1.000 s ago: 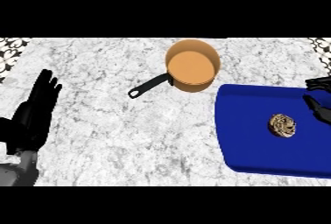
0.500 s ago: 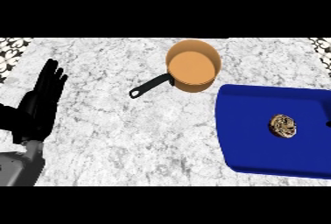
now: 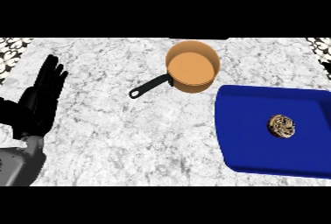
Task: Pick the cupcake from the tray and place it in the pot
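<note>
The cupcake, round and brown with a speckled top, lies on the blue tray at the right of the head view. An orange pot with a black handle stands on the counter behind the tray's left end. My left hand rests open at the left edge, fingers straight and pointing up, far from both cupcake and pot. My right hand shows nowhere in the view.
The counter's top is white-grey marble. A dark patterned strip shows at the far left corner and another patterned strip at the far right corner.
My right hand, seen at the tray's right edge a second ago, has left the view. My left hand has risen a little and shifted rightwards. Cupcake, tray and pot stay put.
</note>
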You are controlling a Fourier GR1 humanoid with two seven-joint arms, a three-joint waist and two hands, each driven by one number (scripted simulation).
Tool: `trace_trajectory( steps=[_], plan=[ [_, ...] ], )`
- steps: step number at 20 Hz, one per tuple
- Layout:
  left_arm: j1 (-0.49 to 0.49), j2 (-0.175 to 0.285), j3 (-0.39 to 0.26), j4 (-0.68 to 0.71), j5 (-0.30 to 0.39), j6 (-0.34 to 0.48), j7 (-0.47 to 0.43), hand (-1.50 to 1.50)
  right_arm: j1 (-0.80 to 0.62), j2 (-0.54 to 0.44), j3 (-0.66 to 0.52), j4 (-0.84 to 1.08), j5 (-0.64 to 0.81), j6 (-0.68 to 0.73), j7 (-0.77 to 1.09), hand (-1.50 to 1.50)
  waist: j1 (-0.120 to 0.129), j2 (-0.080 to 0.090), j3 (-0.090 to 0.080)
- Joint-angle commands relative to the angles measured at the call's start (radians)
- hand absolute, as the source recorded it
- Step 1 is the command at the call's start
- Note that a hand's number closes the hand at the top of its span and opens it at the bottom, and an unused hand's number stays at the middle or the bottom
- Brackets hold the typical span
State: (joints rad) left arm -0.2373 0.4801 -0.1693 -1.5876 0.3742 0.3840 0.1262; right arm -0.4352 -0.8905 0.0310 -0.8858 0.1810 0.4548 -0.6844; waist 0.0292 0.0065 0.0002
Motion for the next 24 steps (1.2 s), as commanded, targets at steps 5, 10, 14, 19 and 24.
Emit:
trace_trajectory(
  steps=[5,10,14,19,24],
  plan=[
    [0.030,-0.009,0.021,0.015,-0.018,-0.019,-0.014,0.00,-0.092,0.026,0.197,-0.076,0.185,0.101,0.130,-1.50,-0.008,-0.005,-0.001],
    [0.076,-0.025,0.035,-0.088,-0.057,0.008,0.049,0.00,0.000,0.052,0.185,-0.141,0.223,0.102,0.143,-1.50,-0.024,-0.009,0.000],
    [0.042,-0.036,0.108,0.032,-0.043,-0.082,-0.004,0.00,0.062,0.090,0.164,-0.195,0.253,0.091,0.175,-1.50,-0.030,-0.007,0.000],
    [-0.015,-0.092,0.101,0.072,-0.081,-0.094,0.006,0.00,0.046,0.157,0.164,-0.176,0.337,0.065,0.212,-1.50,-0.030,-0.005,0.000],
    [0.084,-0.086,0.133,-0.058,-0.102,-0.108,0.033,0.00,0.016,0.156,0.121,-0.138,0.407,0.070,0.245,-1.50,-0.024,-0.007,0.000]
  ],
)
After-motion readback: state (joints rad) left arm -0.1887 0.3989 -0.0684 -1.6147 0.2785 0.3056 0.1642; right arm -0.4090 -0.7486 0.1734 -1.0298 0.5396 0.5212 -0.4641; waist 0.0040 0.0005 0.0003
